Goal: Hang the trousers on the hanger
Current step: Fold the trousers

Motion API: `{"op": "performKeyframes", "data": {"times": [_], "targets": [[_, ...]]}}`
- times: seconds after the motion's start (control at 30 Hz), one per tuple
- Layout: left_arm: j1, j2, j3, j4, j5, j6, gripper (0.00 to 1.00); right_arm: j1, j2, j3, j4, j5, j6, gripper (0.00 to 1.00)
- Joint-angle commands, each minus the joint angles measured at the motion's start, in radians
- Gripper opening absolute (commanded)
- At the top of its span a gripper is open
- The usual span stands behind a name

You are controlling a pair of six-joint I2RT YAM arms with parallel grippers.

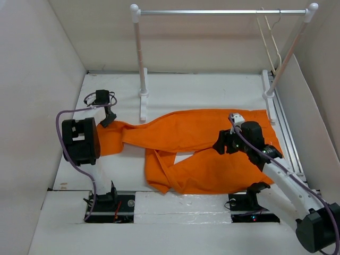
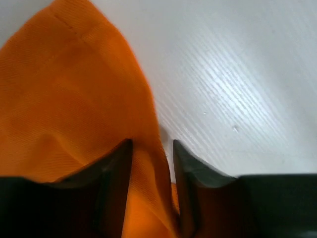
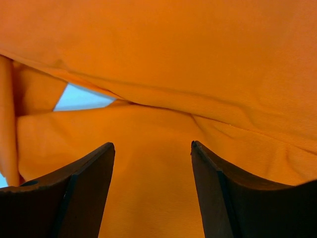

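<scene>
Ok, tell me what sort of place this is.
Probably a robot test cell in a lab, not a home: plain white walls box in a white table, the left arm and right arm are bolted at its near edge, and a small rack stands behind the orange trousers.

Trousers (image 1: 196, 135): no lettering or tag readable.
Hanger (image 1: 265, 42): no brand readable.
Rack (image 1: 220, 11): no sign or number readable.
Table (image 1: 202, 87): no marking readable.
Left arm base (image 1: 106, 206): nothing legible.
</scene>
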Motion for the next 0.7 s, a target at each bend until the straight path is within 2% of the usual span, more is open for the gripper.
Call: {"op": "performKeyframes", "data": {"times": [0.0,0.03,0.23,0.37,0.47,0.57,0.6,0.63,0.67], "targets": [[0.008,0.004,0.022,0.006,0.012,0.042,0.06,0.031,0.061,0.04,0.038,0.054,0.003,0.69],[0.008,0.009,0.026,0.006,0.016,0.045,0.0,0.043,0.088,0.05,0.034,0.058,-0.002,0.69],[0.017,0.064,0.211,-0.077,-0.088,0.056,0.0,0.088,0.132,0.09,0.072,0.072,0.001,0.7],[0.017,0.162,0.469,-0.146,-0.172,0.079,0.0,0.088,0.217,0.118,0.102,0.11,-0.014,0.73],[0.017,0.272,0.631,-0.204,-0.174,0.117,0.02,0.088,0.337,0.194,0.095,0.109,-0.033,0.75],[0.017,0.341,0.748,-0.25,-0.151,0.175,0.49,0.131,0.397,0.276,0.079,0.113,-0.039,0.76],[0.026,0.334,0.758,-0.275,-0.14,0.182,0.72,0.146,0.402,0.288,0.083,0.11,-0.039,0.76],[0.026,0.313,0.749,-0.275,-0.119,0.182,0.77,0.166,0.408,0.312,0.083,0.106,-0.042,0.75],[0.026,0.274,0.67,-0.26,-0.084,0.176,0.78,0.221,0.412,0.329,0.08,0.098,-0.045,0.71]]}}
